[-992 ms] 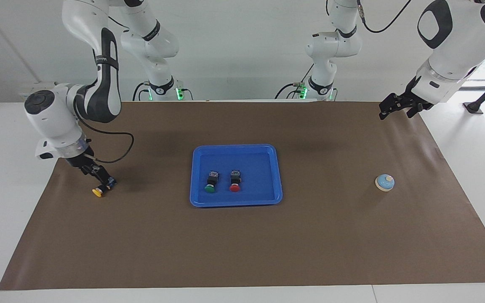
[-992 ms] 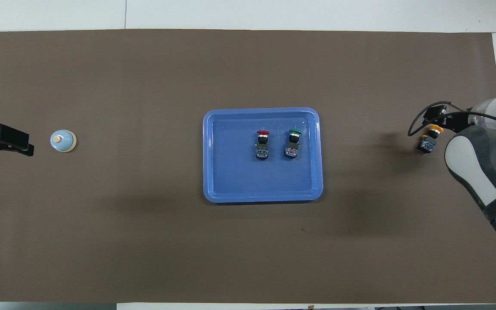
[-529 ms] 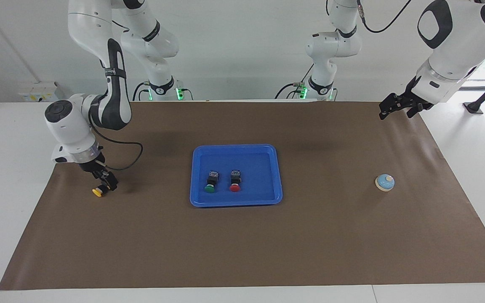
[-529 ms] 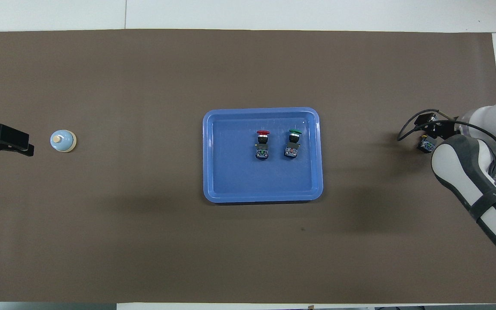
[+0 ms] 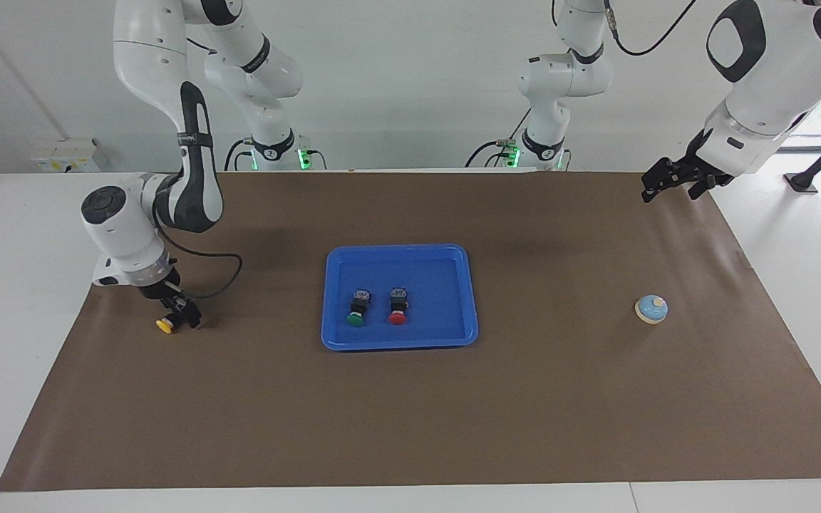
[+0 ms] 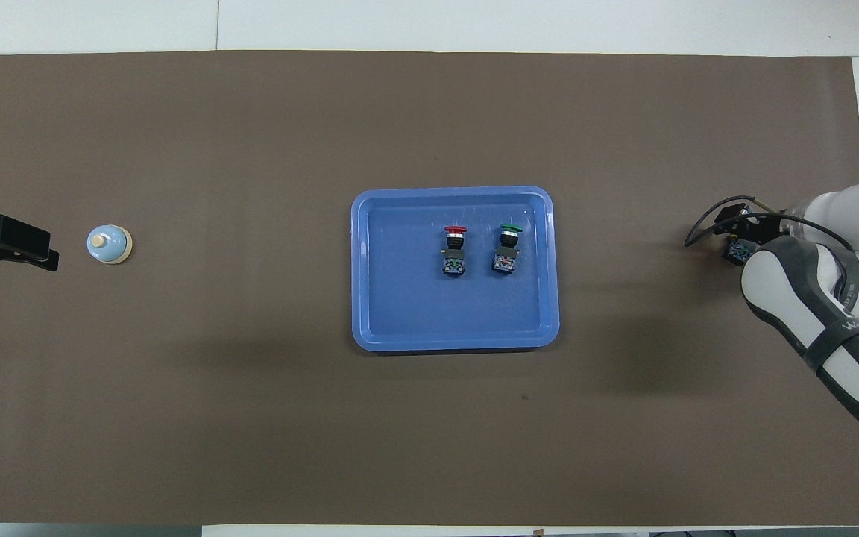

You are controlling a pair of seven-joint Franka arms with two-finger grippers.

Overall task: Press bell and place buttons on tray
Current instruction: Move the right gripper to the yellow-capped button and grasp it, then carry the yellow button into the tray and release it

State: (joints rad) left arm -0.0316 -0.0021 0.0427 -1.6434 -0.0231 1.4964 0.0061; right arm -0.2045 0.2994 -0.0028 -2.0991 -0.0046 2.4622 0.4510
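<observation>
Right pincer on yellow button, mat's end.

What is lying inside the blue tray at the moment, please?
Inside the tray lie two buttons side by side: the red button and the green button. The yellow button is outside it, on the mat under the right end effector. Nothing in the tray is covered.

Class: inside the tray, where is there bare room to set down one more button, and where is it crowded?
The tray is bare between its rim and the red button, and along its edge nearer the robots. It is crowded where the red and green button lie side by side.
</observation>
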